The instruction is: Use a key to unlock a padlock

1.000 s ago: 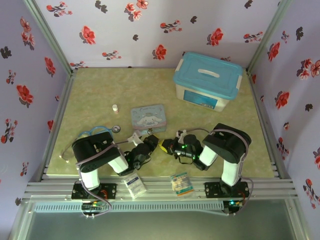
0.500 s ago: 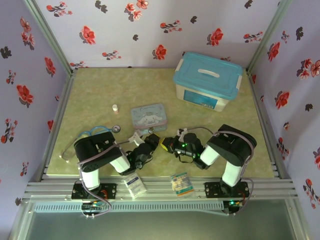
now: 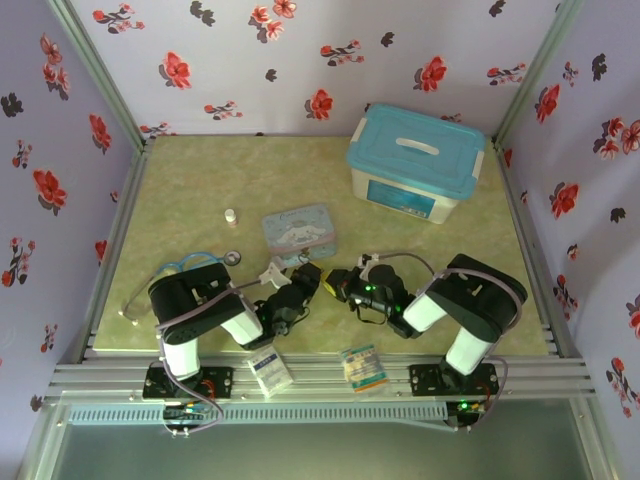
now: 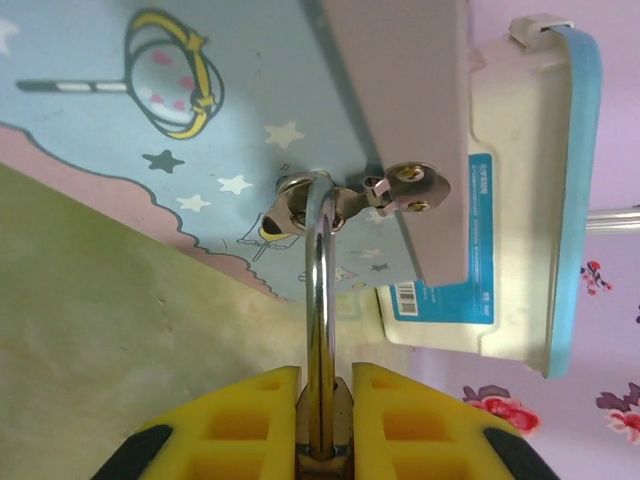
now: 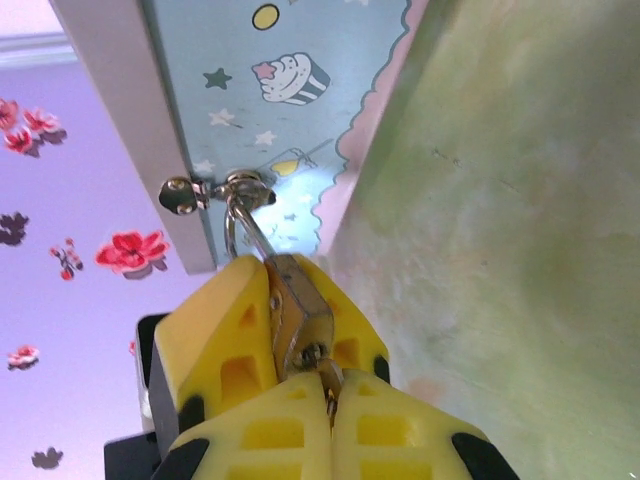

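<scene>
So the padlock [image 5: 297, 310] is hanging off the little clasp [image 4: 405, 190] on the side of the pastel cartoon tin [image 3: 297, 232], at the front middle of the table [image 3: 200, 180]. Its shackle [image 4: 320, 290] is looped through the clasp's ring. The left tool [image 4: 325, 390] is clamped tight on the brass body, one yellow pad on each side, shackle poking straight out past the tips. The right tool [image 5: 328, 388] sits right up against the padlock's bottom end, pads squeezed together. There's a thin sliver of dark metal at the seam, which looks like the key [image 5: 324, 374], touching the base of the lock. From above, both tools meet nose to nose just in front of the tin.
</scene>
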Robot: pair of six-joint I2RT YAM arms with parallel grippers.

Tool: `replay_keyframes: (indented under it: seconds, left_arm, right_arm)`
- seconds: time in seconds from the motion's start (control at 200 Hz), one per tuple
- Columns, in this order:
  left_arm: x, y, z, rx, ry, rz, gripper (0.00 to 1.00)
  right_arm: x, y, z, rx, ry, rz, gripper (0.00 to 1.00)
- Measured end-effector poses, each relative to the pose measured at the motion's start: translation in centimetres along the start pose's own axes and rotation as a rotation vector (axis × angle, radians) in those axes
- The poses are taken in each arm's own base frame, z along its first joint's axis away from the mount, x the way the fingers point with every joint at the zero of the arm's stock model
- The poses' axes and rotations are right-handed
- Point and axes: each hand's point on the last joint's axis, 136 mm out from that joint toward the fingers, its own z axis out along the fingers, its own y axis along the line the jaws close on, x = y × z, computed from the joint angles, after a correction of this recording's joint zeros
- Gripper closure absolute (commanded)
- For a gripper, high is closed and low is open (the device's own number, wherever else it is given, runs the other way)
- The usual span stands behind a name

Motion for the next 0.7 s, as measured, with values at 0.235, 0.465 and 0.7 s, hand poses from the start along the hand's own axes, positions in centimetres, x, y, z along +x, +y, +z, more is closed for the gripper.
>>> replay_keyframes:
  seconds: [0.235, 0.465, 0.7]
  left_arm:
    - [0.0, 0.0, 0.1, -0.004, -0.004, -0.001, 1.0]
    - [0.1, -0.2, 0.2, 0.0, -0.006, -0.007, 1.0]
    - [0.2, 1.0, 0.3, -0.03, -0.006, 0.012, 1.0]
  right_arm:
    - [-0.2, 0.2, 0.0, -0.008, -0.022, -0.002, 1.0]
    - [-0.4, 0.1, 0.0, -0.001, -0.03, -0.09, 1.0]
    - [-0.3, -1.0, 0.4, 0.012, -0.032, -0.065, 1.0]
